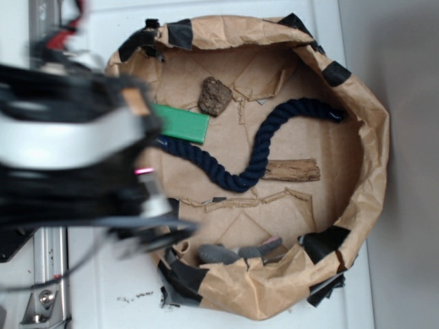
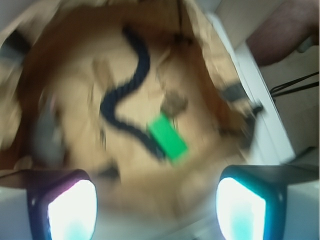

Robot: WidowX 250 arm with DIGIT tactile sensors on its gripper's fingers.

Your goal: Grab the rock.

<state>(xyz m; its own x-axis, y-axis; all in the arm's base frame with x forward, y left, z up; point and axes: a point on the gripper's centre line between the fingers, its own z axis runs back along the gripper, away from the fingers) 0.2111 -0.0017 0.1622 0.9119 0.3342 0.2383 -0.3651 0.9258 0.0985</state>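
The rock [image 1: 215,96], a small lumpy brown stone, lies on the brown paper floor of the basin, just beyond the green block [image 1: 181,124]. In the blurred wrist view the rock [image 2: 173,102] shows as a brown lump above the green block [image 2: 169,136]. My gripper [image 2: 156,205] is open, its two glowing fingers [image 2: 72,210] wide apart with only paper between them. It hangs over the basin's near edge, well short of the rock. In the exterior view the arm [image 1: 68,144] is a dark blur at the left and the fingertips cannot be made out.
A dark blue rope [image 1: 257,147] snakes across the paper-lined basin [image 1: 363,123]. A flat piece of brown wood [image 1: 291,170] lies right of it. Smooth grey pieces [image 1: 236,252] rest by the lower wall. Black tape patches mark the rim.
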